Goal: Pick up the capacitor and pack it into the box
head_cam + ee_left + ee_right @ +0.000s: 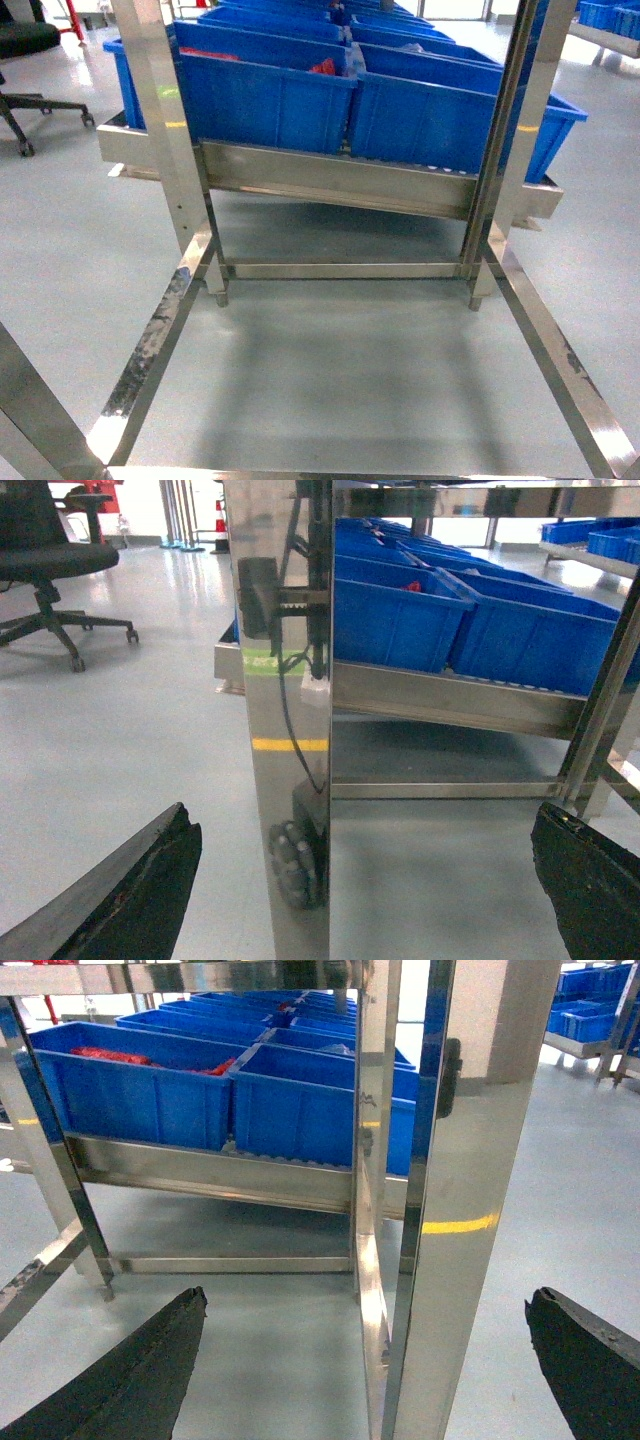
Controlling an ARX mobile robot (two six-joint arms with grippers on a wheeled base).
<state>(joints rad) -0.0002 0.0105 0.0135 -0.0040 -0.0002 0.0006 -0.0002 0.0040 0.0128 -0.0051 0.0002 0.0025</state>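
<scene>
Bins (270, 95): blue plastic, set in rows on a steel rack (330, 180), running away from you in the head view. The near left bin holds red items (325, 68), seen only over its rim; what they are you cannot tell. The near right bin (450, 115) hides its contents behind its front wall. More blue bins (590, 1005) sit on another rack far off to the right.

Rack: polished steel uprights (165, 120) and low rails (150, 350) frame a bare patch of grey floor (330, 370) in front of you.

Box: no pale pink tub shows in any view, so you cannot place it. No capacitor can be made out either.

Left hand (365, 880): its two dark fingers (140, 890) stand wide apart at the bottom corners of the wrist view, holding nothing and touching nothing. A steel upright (290, 730) stands between them, farther off.

Right hand (365, 1365): fingers (140, 1370) likewise spread wide, nothing between them but floor and a steel upright (450, 1210) beyond.

Also: a black office chair (55, 565) stands on the floor to your left, well apart from the rack.
</scene>
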